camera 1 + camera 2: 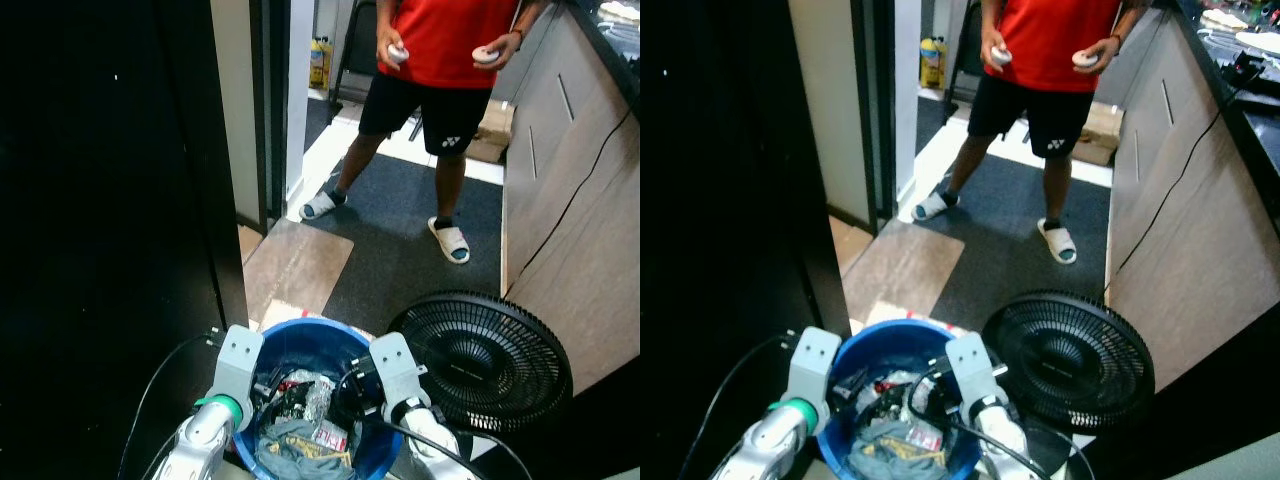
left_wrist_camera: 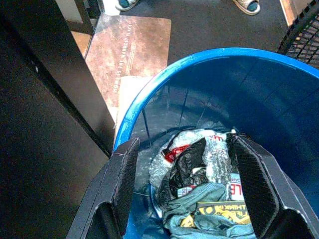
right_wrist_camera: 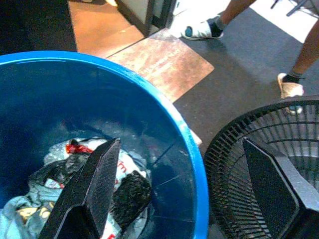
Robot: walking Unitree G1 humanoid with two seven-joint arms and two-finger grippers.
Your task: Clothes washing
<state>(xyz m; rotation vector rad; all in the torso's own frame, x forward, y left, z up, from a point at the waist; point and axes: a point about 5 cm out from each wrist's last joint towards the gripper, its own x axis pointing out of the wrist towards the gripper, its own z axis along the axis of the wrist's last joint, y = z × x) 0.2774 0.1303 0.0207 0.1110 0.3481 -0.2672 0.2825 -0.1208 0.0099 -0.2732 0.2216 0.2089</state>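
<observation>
Both end effectors hang open over the blue bucket [image 1: 300, 345] of clothes [image 2: 199, 199].

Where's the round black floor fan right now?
The round black floor fan lies on the floor at the robot's lower right in the eye views, right beside the blue plastic bucket and against the wooden cabinet.

We are looking down at a bucket [image 1: 300, 345] sitting on the floor just before us, with clothes [image 2: 199, 199] lying in it. A fan [image 1: 480, 360] is lying just to its right. A mat [image 1: 295, 265] is lying beyond the bucket, and a person [image 1: 435, 60] is standing farther back, past the mat.
</observation>
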